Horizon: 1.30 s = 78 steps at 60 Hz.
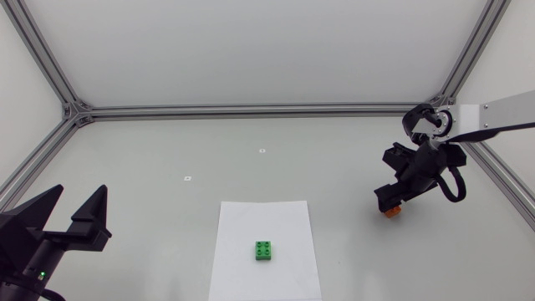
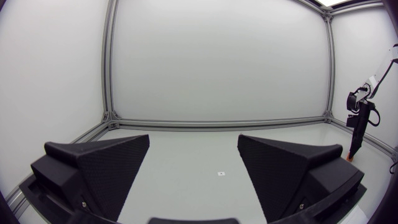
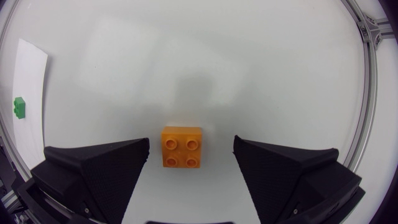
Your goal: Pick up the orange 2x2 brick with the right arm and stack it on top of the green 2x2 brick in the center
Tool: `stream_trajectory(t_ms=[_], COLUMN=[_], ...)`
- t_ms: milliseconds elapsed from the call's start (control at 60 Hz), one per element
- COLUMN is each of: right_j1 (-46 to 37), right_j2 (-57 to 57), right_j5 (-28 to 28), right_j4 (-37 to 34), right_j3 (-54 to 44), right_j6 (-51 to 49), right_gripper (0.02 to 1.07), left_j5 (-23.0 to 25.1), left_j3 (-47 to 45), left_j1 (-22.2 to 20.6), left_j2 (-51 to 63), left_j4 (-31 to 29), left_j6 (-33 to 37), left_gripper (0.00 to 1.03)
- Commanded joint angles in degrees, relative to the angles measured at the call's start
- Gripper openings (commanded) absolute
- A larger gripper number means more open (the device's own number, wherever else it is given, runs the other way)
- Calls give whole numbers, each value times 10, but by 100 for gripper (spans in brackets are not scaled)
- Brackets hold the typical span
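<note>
Right end effector [image 3: 191, 145] open over orange brick [image 3: 181, 147]; green brick [image 1: 265, 250] on paper [image 1: 247, 222].

White along the right arm [image 1: 501, 113], with black joints and a looping black cable [image 1: 458, 186]. Matte black, wedge-shaped fingers [image 2: 106, 165], finely textured inside. Small green light [image 1: 39, 274] on the left gripper [image 1: 82, 192].
</note>
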Motion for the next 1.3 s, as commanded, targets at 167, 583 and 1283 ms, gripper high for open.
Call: stream_trajectory(t_ms=[167, 583, 1283], right_j1=[5, 5, 12], right_j2=[12, 12, 11], right_j5=[4, 4, 3], right_j4=[3, 14, 17], right_j3=[-3, -21, -30], right_j6=[12, 10, 14], right_gripper=[82, 70, 57], left_j5=[2, 2, 3], left_j3=[-23, -23, -23], left_j1=[2, 2, 2], left_j2=[-5, -5, -5], left_j4=[-8, -8, -8], left_j6=[8, 8, 8], left_gripper=[99, 99, 99])
